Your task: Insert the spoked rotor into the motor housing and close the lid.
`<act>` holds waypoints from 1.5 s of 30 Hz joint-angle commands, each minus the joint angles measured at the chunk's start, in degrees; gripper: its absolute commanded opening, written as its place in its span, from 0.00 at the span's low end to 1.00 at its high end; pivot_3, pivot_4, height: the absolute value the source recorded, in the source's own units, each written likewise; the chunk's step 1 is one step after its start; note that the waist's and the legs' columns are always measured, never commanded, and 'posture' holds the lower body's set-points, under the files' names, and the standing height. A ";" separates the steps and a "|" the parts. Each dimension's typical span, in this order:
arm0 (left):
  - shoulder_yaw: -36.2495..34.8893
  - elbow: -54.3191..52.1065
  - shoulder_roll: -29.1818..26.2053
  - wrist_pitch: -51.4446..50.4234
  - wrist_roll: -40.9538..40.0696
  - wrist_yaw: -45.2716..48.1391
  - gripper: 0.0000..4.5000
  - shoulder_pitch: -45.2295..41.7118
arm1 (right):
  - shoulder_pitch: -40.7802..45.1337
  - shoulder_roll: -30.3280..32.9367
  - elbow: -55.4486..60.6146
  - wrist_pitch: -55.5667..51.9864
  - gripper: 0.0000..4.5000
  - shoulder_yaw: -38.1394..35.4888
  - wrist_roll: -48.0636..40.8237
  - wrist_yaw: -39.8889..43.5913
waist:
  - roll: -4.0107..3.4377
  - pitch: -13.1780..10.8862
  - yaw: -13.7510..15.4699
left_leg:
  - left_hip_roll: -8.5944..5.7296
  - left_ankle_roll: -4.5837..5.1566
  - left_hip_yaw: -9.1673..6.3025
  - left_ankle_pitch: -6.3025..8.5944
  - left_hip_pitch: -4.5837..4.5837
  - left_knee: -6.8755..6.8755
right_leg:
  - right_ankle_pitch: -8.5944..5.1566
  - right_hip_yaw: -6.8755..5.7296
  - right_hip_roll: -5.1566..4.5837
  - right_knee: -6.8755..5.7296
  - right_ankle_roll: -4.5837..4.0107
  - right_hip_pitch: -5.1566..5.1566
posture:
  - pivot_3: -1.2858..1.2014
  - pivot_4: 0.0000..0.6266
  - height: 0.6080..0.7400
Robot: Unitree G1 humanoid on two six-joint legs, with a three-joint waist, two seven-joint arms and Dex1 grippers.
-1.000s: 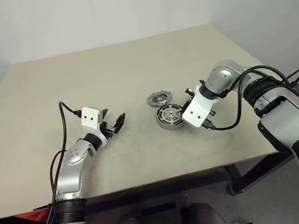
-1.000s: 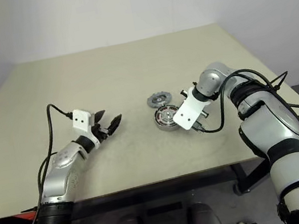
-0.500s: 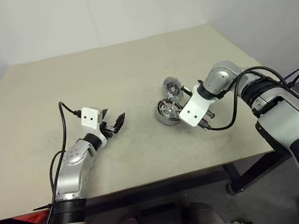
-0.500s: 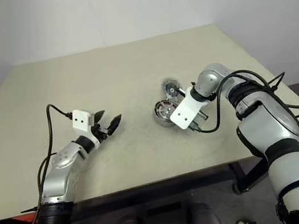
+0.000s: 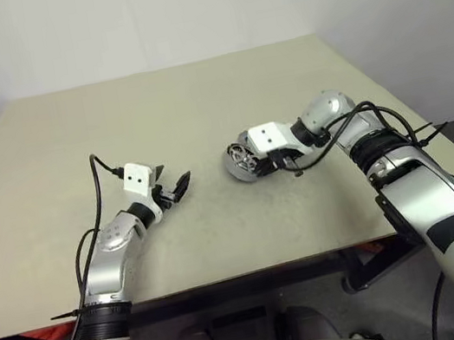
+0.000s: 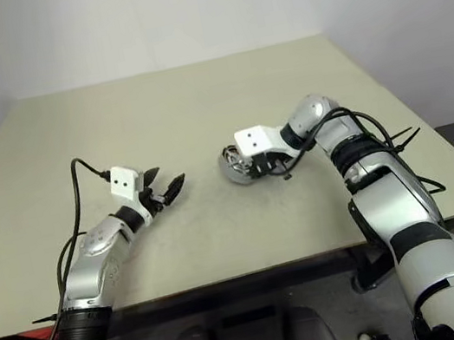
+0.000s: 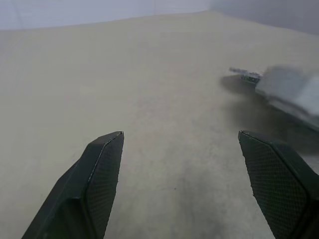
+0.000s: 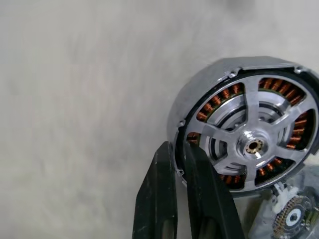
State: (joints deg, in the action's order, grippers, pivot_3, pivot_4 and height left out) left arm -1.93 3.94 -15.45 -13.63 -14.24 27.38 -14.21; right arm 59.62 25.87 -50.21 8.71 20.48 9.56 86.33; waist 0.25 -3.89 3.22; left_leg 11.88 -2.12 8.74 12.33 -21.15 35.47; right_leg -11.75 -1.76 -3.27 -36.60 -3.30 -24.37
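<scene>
Copper windings ring the spoked rotor (image 8: pixel 251 144) seated in the motor housing (image 8: pixel 199 97), its rim pinched in my right gripper (image 8: pixel 180 155); left gripper (image 7: pixel 192 164) spread. Tilted, it could slip.

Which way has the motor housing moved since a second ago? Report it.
Yes: the motor housing shifted toward the left gripper and tipped up, right gripper pinching its rim.
</scene>
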 commanded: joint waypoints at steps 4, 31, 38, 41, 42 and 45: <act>-0.13 -2.61 0.10 0.52 0.00 -0.29 0.86 0.09 | -2.91 2.76 17.85 -22.52 0.00 -2.73 -6.25 3.62 | 0.00 0.00 1.17 | 0.00 -0.03 0.00 0.01 0.03 -0.01 | 0.00 0.00 -0.01 0.02 0.00 0.00 | 0.52 0.00 1.00; -1.24 -5.87 -0.76 -0.19 -0.35 -1.34 0.86 3.07 | -4.17 -7.29 29.42 -69.11 0.00 -0.95 -16.03 -20.42 | 0.00 0.00 2.30 | -0.02 -0.79 -0.14 -0.41 0.28 -0.34 | -0.01 0.05 0.02 -0.02 0.03 0.07 | 0.52 0.00 1.00; -1.35 -5.47 -0.84 -0.13 -0.34 -1.33 0.86 2.55 | -7.58 -6.65 33.02 -67.36 0.29 1.04 -18.00 -20.25 | 0.00 0.00 2.31 | -0.02 -0.80 -0.15 -0.42 0.29 -0.35 | -0.01 0.04 0.02 0.00 0.04 0.09 | 0.52 0.00 1.00; -1.37 -5.47 -0.89 -0.13 -0.37 -1.25 0.86 2.53 | -7.66 -6.31 34.81 -68.02 0.52 0.21 -19.45 -19.86 | 0.00 0.00 2.31 | -0.03 -0.80 -0.15 -0.42 0.28 -0.36 | -0.01 0.05 0.02 0.00 0.04 0.09 | 0.52 0.00 1.00; -1.35 -5.41 -0.91 -0.14 -0.36 -1.21 0.86 2.50 | -7.55 -6.15 35.18 -68.18 0.60 0.00 -19.90 -19.81 | 0.00 0.00 2.31 | -0.03 -0.80 -0.15 -0.42 0.28 -0.36 | -0.01 0.05 0.02 0.00 0.04 0.09 | 0.52 0.00 1.00; -1.25 -5.05 -0.88 -0.07 -0.32 -1.08 0.86 2.26 | -6.86 -5.83 35.55 -68.21 0.83 -0.96 -21.05 -20.45 | 0.00 0.00 2.31 | -0.03 -0.81 -0.15 -0.42 0.30 -0.36 | -0.01 0.04 0.02 0.00 0.04 0.10 | 0.52 0.00 1.00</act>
State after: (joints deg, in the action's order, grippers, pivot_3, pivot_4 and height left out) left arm -2.40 0.31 -15.88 -14.19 -14.25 26.22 -10.81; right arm 50.88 19.62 -17.00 -59.74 21.10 -9.82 66.04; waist 0.25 -3.90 5.54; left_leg 11.85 -2.93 8.59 11.91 -20.84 35.11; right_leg -11.76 -1.71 -3.25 -36.60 -3.26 -24.26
